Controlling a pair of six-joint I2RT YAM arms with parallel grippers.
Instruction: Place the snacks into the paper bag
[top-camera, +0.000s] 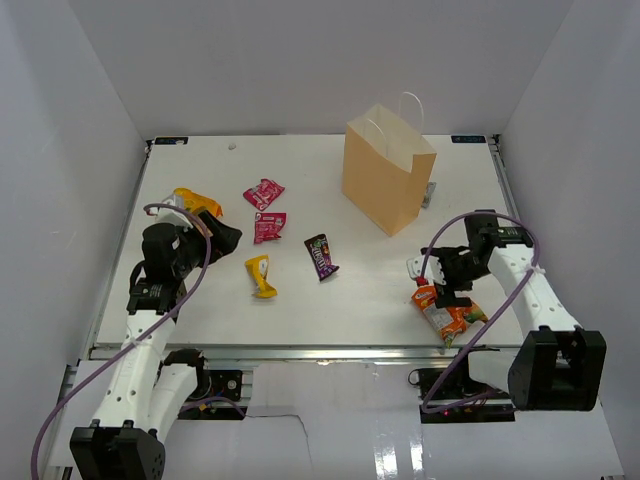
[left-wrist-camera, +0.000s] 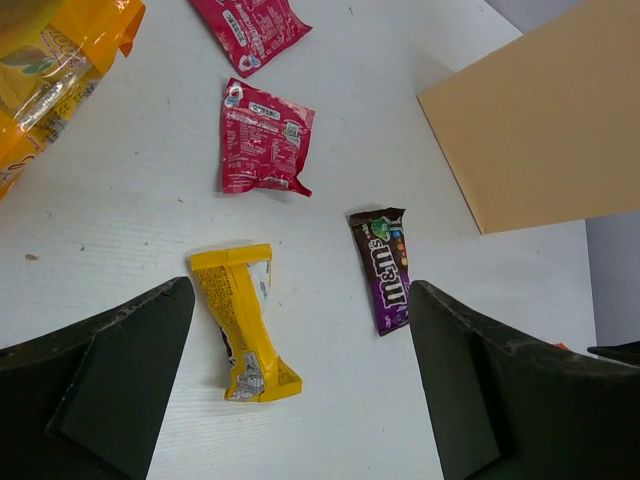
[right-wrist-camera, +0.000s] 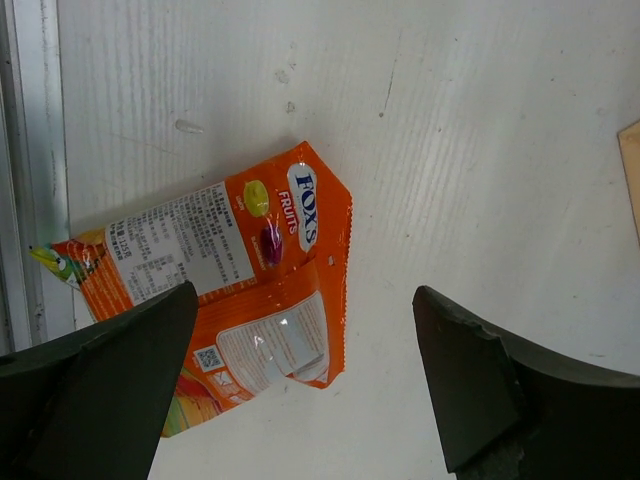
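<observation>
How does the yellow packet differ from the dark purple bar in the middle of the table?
The yellow packet is crumpled and bent at one end; the dark purple bar lies flat and straight. The purple bar shows an m&m's logo; the yellow packet's print is unreadable. The purple bar lies nearer the paper bag. Both lie on the table, untouched.

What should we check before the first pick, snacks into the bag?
1. Left claw open, empty: ok.
2. Right claw open, empty: ok.
3. Bag upright: ok.
4. Bag mouth wide enough: cannot tell.
5. Orange pack lying on the table below right claw: ok.
6. Yellow packet below left claw, apart from other snacks: ok.
</observation>
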